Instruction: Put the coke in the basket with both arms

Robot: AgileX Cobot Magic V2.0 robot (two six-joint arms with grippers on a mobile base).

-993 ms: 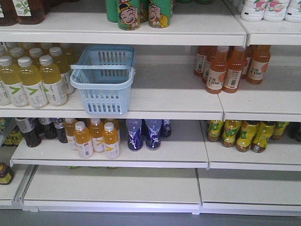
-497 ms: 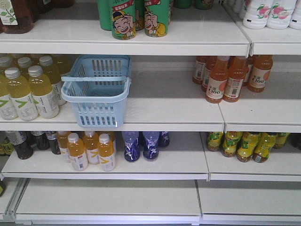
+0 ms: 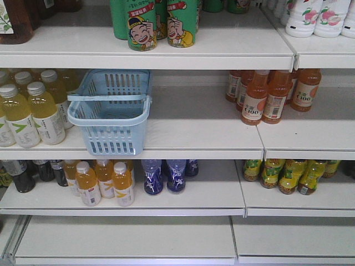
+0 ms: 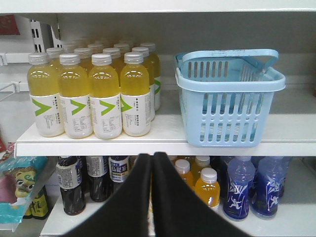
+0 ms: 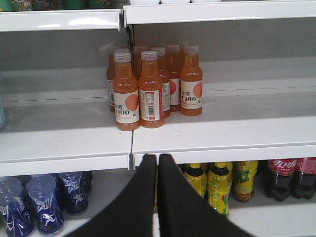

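Your two claws face the store shelving. The left claw (image 4: 152, 157) has its black fingers pressed together with nothing between them, and the right claw (image 5: 157, 158) is closed the same way, empty. The basket (image 3: 113, 138) stands upright at the front edge of the middle shelf (image 3: 199, 130), handle folded down across its rim, just right of a block of yellow drink bottles (image 4: 106, 94) — up and to the right in your left wrist view. Orange juice bottles (image 5: 148, 89) stand on the same shelf level well to the right, straight ahead of your right claw. Blue bottles (image 4: 237, 190) stand on the shelf below the basket — dark cola bottles (image 5: 282, 177) farther right.
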